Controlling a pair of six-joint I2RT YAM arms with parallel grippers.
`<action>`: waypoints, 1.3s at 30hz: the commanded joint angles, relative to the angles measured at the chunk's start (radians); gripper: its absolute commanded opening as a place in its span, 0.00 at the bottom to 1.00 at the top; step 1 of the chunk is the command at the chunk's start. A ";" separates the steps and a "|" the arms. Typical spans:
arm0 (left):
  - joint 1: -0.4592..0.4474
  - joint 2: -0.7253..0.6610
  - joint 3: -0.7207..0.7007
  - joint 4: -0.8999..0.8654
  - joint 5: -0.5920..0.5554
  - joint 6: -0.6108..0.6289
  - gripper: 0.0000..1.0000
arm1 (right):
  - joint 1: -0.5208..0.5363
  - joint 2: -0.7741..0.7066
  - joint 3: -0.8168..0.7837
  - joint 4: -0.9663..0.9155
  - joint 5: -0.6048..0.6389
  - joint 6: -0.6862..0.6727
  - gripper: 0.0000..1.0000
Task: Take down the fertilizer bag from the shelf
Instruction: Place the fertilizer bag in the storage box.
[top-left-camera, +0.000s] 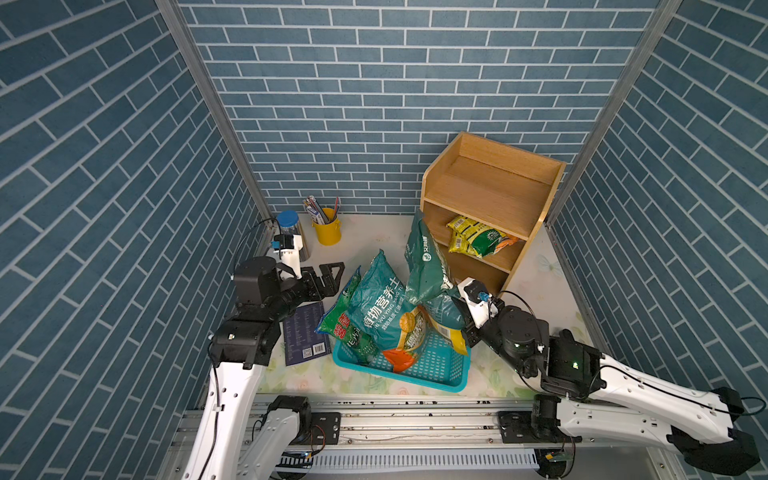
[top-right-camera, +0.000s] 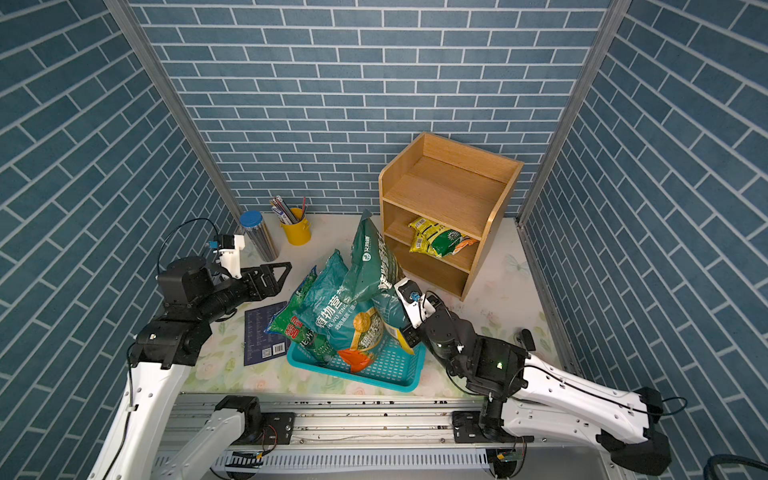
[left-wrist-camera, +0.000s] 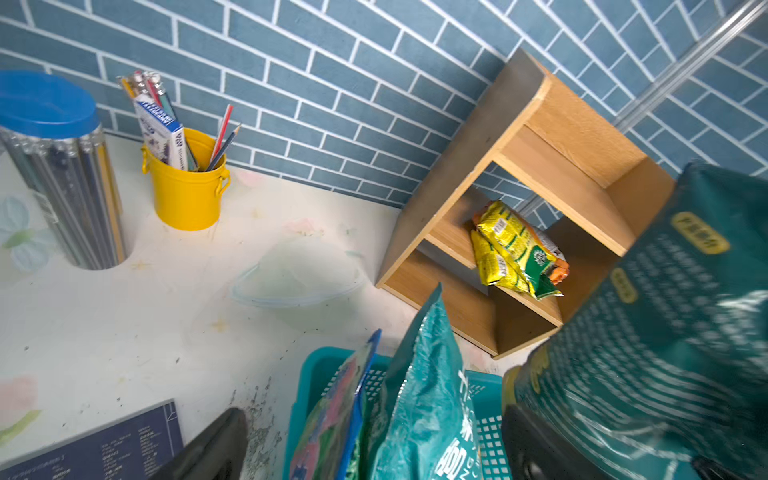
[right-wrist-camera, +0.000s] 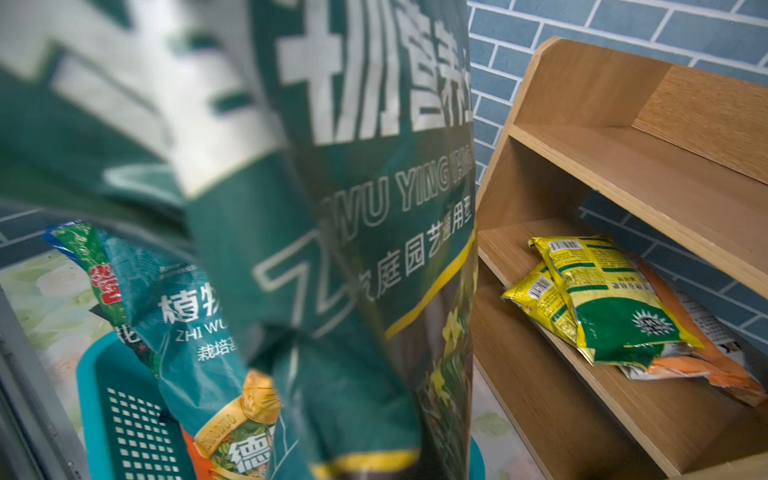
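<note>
Low in the middle of the frame I see the turquoise basket (top-left-camera: 419, 380) full of bags. My right gripper (top-left-camera: 464, 322) pinches the dark green fertilizer bag (top-left-camera: 424, 257), which stands tall over the basket's right end. At middle left, my left gripper (top-left-camera: 334, 276) is wide apart and holds nothing. Farther back, to the right, the shelf (top-left-camera: 490, 183) has yellow bags (top-left-camera: 478, 239) on its middle tier.

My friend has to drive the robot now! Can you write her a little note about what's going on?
The left gripper is open and holds nothing, off to the side of the basket.
The right gripper is shut on the dark green bag, which stands upright between the shelf and the turquoise basket.
Done: that bag is off the shelf. A teal bag and a green-and-red bag lean in the basket.
Left: set the held bag down, probably in the basket, and let go. Yellow packets lie on the middle tier.
</note>
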 joint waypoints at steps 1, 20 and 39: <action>-0.012 0.063 -0.012 -0.022 0.032 0.014 1.00 | 0.004 -0.043 0.047 0.277 0.069 0.023 0.00; -0.011 0.123 -0.022 -0.018 0.070 0.024 1.00 | 0.005 -0.084 -0.261 0.545 0.145 0.031 0.00; -0.011 0.125 -0.021 -0.022 0.042 0.022 1.00 | 0.005 0.210 -0.375 0.902 0.342 -0.083 0.00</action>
